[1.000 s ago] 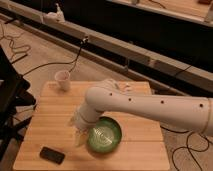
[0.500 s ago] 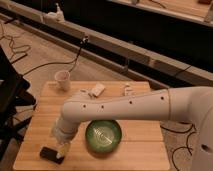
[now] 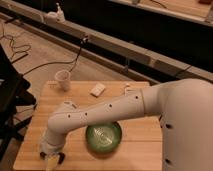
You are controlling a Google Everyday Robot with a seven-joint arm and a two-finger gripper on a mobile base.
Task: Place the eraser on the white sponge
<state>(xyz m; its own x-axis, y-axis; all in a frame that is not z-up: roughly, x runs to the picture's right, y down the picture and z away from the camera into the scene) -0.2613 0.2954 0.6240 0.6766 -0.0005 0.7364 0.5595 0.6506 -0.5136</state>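
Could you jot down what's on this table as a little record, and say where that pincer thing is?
pincer: open, low over the near-left corner of the table
eraser: under the pincer, only dark ends showing
white sponge: far side, near the middle, nothing on it
white cup: far-left corner, upright
green bowl: near edge, beside the pincer
status: eraser not yet on the sponge

The white arm [image 3: 107,111] reaches out from its bulky shoulder at the right of the green bowl [image 3: 103,137], crosses behind the bowl and bends down at the wrist. The gripper [image 3: 52,159] hangs low, left of the bowl, pointing downward with its fingers [image 3: 61,159] spread apart.
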